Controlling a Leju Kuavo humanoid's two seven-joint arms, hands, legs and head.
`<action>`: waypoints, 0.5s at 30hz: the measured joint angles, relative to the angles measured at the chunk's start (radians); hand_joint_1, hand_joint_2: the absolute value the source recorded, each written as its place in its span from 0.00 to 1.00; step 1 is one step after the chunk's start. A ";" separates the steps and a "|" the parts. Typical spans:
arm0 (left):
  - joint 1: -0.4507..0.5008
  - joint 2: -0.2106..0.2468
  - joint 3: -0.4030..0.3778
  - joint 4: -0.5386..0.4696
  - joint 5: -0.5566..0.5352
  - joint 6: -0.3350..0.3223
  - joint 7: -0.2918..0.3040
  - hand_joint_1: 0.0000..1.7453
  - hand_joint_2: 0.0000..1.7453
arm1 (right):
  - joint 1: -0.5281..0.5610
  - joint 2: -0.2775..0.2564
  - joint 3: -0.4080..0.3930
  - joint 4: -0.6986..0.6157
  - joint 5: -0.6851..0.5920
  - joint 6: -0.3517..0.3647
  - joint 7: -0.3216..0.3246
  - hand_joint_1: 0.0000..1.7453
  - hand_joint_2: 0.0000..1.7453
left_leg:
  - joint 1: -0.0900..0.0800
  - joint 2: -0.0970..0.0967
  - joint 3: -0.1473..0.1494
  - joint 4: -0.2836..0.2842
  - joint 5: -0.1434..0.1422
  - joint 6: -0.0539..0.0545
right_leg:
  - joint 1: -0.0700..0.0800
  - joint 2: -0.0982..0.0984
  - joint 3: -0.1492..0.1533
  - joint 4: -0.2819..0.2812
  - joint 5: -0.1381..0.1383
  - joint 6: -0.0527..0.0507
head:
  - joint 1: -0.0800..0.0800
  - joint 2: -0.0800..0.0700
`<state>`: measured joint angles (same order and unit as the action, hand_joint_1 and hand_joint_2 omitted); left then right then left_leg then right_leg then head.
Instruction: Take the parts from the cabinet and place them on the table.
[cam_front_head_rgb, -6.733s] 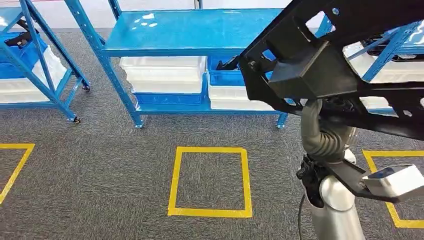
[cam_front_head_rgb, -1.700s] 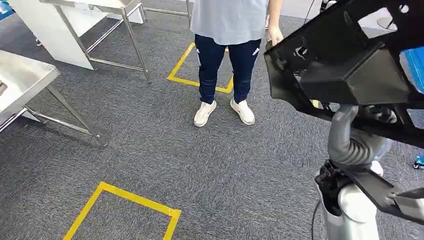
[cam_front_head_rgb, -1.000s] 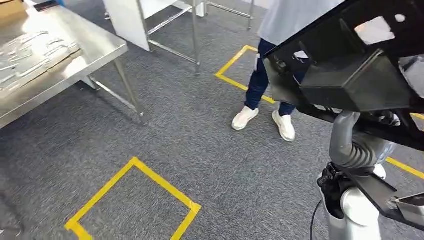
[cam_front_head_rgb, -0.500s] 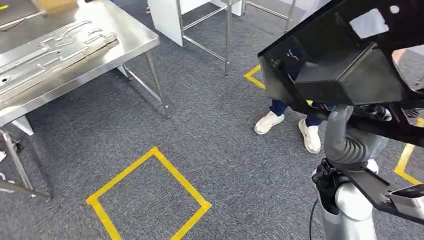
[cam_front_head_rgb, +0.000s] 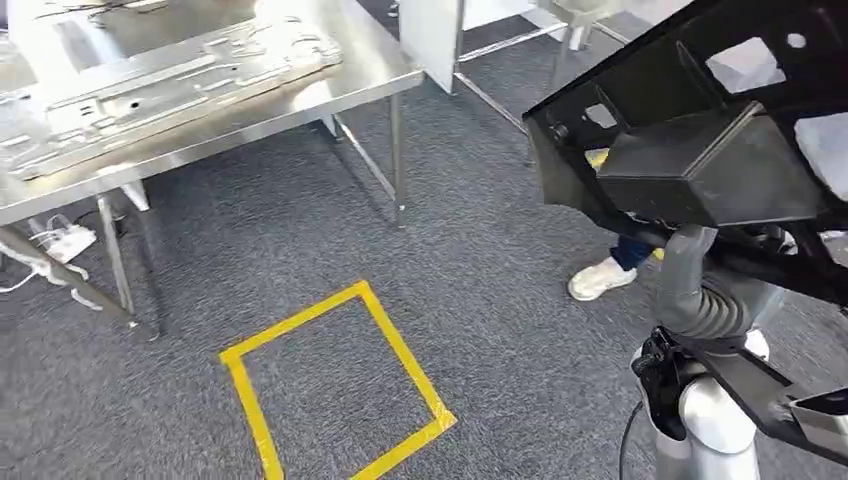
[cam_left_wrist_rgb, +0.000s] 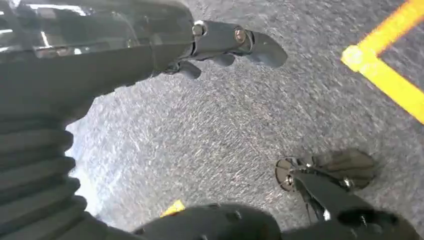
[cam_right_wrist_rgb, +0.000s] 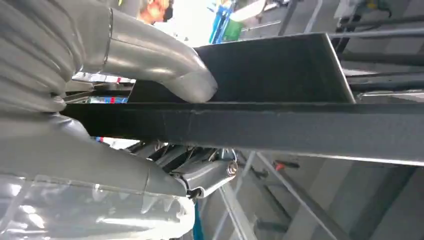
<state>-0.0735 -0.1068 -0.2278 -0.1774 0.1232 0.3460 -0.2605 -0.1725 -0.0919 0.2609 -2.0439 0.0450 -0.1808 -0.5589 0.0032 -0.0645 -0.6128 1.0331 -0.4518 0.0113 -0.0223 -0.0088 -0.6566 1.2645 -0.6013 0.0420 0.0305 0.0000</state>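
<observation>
The right hand (cam_right_wrist_rgb: 150, 90) grips the large black perforated metal part (cam_front_head_rgb: 700, 150), right of the steel counter (cam_front_head_rgb: 200, 120). It looks stiff, heavy and awkward; hold its straight rail. The left hand (cam_left_wrist_rgb: 220, 45) hangs released

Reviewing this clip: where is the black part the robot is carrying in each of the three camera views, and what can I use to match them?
Head view: the black part fills the upper right, above the right arm.
Left wrist view: I cannot make it out with certainty.
Right wrist view: its black bar runs across the middle, with the right hand gripping it, thumb on top.
Shared landmark: the right hand's hold on the part; the grey carpet with yellow tape links head and left wrist views.
</observation>
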 joint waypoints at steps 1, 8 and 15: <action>0.000 0.000 0.001 0.000 0.000 0.000 0.000 0.00 1.00 | 0.000 0.000 0.000 0.000 0.000 0.000 0.000 1.00 1.00 | 0.002 -0.015 0.002 0.001 0.000 -0.001 | -0.002 0.010 0.036 -0.089 0.054 0.001 | 0.003 0.000; 0.006 0.003 0.012 0.000 0.003 -0.001 0.000 0.00 1.00 | -0.001 0.002 0.001 -0.001 0.001 0.000 -0.001 1.00 1.00 | 0.005 -0.045 -0.019 0.007 0.007 -0.038 | -0.020 0.043 0.099 -0.237 0.094 -0.019 | -0.003 0.000; -0.001 0.005 0.013 0.000 0.002 0.000 0.003 0.00 1.00 | 0.003 0.003 0.000 -0.001 -0.017 0.003 -0.005 1.00 1.00 | 0.011 0.056 -0.120 0.256 -0.086 -0.049 | -0.019 -0.010 0.109 -0.238 0.086 -0.031 | -0.030 0.000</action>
<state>-0.0743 -0.1022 -0.2148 -0.1774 0.1251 0.3456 -0.2579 -0.1693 -0.0889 0.2613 -2.0447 0.0278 -0.1774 -0.5634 0.0138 -0.0084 -0.7326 1.2891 -0.5383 -0.0378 -0.0416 -0.0188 -0.5481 1.0267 -0.5151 0.0110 0.0008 0.0000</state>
